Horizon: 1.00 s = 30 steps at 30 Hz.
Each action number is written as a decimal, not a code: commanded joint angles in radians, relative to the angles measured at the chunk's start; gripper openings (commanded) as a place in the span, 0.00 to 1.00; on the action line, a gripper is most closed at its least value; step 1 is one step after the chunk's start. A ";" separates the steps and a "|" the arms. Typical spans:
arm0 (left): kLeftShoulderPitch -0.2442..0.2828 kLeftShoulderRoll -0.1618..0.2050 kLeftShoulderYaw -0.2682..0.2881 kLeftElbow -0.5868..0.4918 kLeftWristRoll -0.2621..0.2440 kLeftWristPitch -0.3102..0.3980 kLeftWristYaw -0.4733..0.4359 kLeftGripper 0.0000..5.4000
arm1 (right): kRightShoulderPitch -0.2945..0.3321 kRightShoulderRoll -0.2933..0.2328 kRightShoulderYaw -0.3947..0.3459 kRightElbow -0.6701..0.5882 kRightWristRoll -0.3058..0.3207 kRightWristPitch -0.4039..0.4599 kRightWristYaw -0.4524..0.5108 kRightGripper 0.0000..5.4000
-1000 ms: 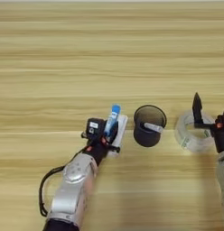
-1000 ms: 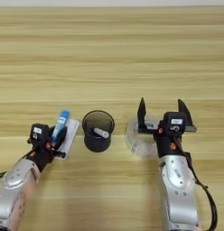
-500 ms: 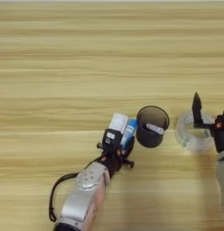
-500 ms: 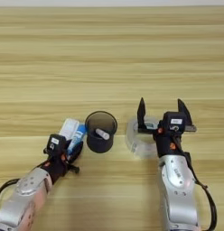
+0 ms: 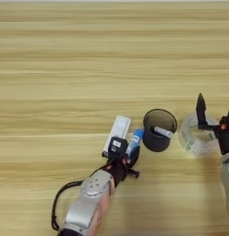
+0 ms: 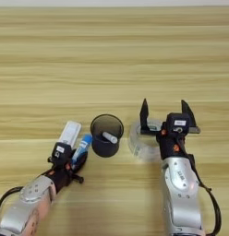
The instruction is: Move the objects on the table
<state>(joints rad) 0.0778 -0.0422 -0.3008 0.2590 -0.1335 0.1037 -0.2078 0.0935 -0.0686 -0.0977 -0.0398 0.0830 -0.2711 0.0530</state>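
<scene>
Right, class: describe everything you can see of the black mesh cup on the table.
The black mesh cup is a small round container with dark, see-through mesh walls and a solid rim. It stands upright on the wooden table, mouth open upward. A small whitish cylinder lies slanted inside it. The blue tube, held by the left gripper, lies just left of it; the clear tape roll sits to its right, apart.

obstacles: black mesh cup (image 6: pixel 106 135), tape roll (image 6: pixel 143 140), white device (image 6: pixel 69 133), blue tube (image 6: pixel 81 146) in a tight row at 6 o'clock | free: table (image 6: pixel 111 55) toward 12 o'clock
</scene>
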 commanded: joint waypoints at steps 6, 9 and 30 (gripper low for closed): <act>-0.019 -0.057 -0.002 0.014 0.012 0.007 0.029 0.43 | -0.006 0.002 0.002 0.003 0.000 0.008 0.004 1.00; -0.017 -0.057 -0.003 0.012 0.012 0.007 0.031 0.50 | -0.004 0.002 0.003 0.000 0.000 0.009 0.004 1.00; -0.004 -0.046 0.000 -0.034 0.002 -0.015 0.025 0.85 | 0.003 0.003 0.009 -0.007 -0.001 0.010 0.003 1.00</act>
<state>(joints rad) 0.0658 -0.0418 -0.3049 0.2450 -0.1271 0.0983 -0.1840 0.0946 -0.0685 -0.0901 -0.0398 0.0828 -0.2711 0.0533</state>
